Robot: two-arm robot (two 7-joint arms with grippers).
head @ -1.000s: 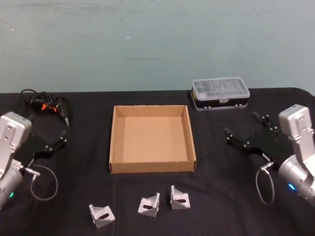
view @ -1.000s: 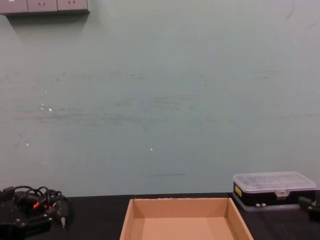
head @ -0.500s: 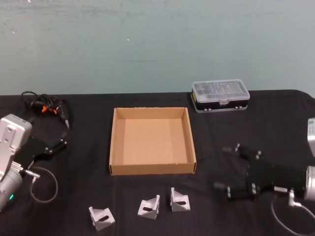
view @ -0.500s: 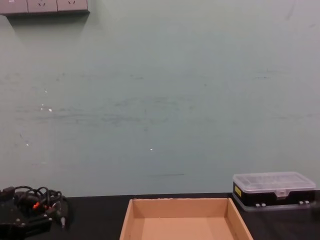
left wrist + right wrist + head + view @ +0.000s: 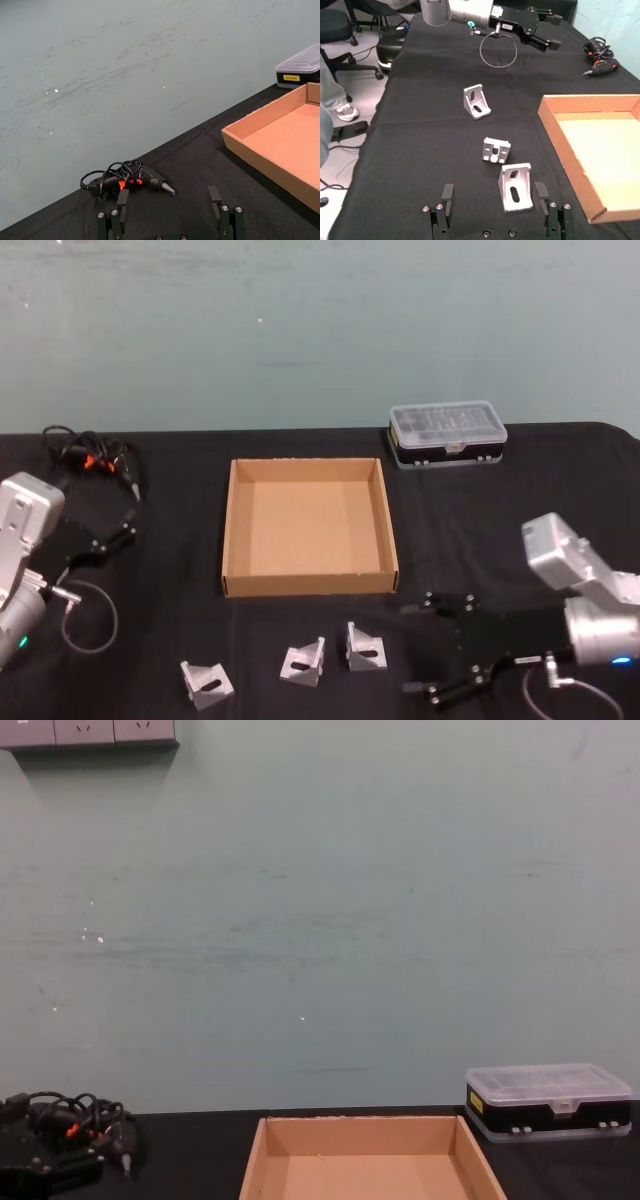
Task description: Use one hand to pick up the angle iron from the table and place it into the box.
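Observation:
Three silver angle irons lie in a row on the black table (image 5: 500, 500) near its front edge: one on the left (image 5: 206, 681), one in the middle (image 5: 303, 658) and one on the right (image 5: 366, 644). Behind them the tan cardboard box (image 5: 310, 583) stands with nothing in it. My right gripper (image 5: 421, 649) is low over the table just right of the right angle iron, open and pointing at it. In the right wrist view that angle iron (image 5: 515, 193) lies just ahead of my right gripper (image 5: 494, 193), nearer one finger. My left gripper (image 5: 125, 528) stays open at the far left.
A black case with a clear lid (image 5: 447, 432) sits behind the box to the right. A coiled cable with a tool (image 5: 90, 455) lies at the back left, beyond my left gripper. Bare tabletop lies on both sides of the box.
My right arm has swung from beside the box's right side down toward the front of the table, and its open gripper now faces the row of angle irons. The left arm has barely moved.

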